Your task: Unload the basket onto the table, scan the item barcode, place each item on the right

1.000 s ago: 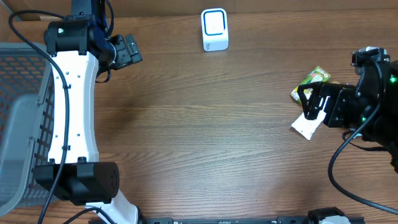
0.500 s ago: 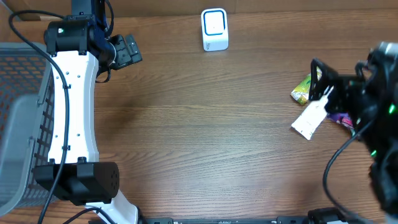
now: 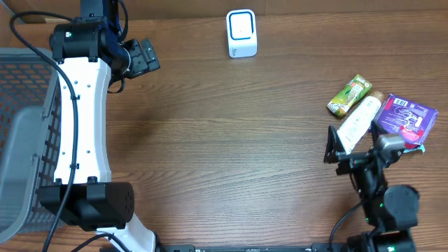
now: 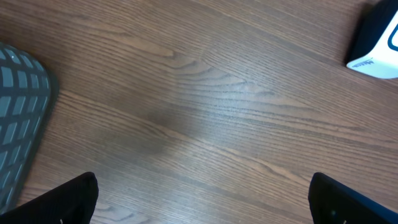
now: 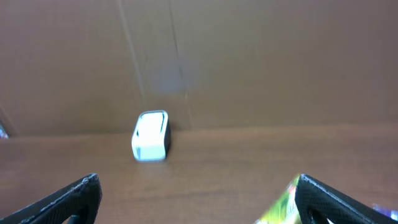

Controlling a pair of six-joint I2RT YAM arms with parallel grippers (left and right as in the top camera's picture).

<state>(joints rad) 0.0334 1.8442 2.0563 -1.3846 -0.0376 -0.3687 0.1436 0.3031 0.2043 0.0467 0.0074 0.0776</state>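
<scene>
White tube (image 3: pixel 353 124) shows only overhead, scanner (image 3: pixel 241 33) in every view; both jaws wide, empty.

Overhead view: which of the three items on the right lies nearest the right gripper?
The white tube, lying between the green pouch and the purple packet. Its lower end is beside the right gripper; the others lie farther off.

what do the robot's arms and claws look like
The left arm is a long white link between black cylindrical joints, with a thin black cable along it and a small blue light near its black left claw. The right arm is black, with a grey block behind its black, wedge-fingered right claw.
</scene>
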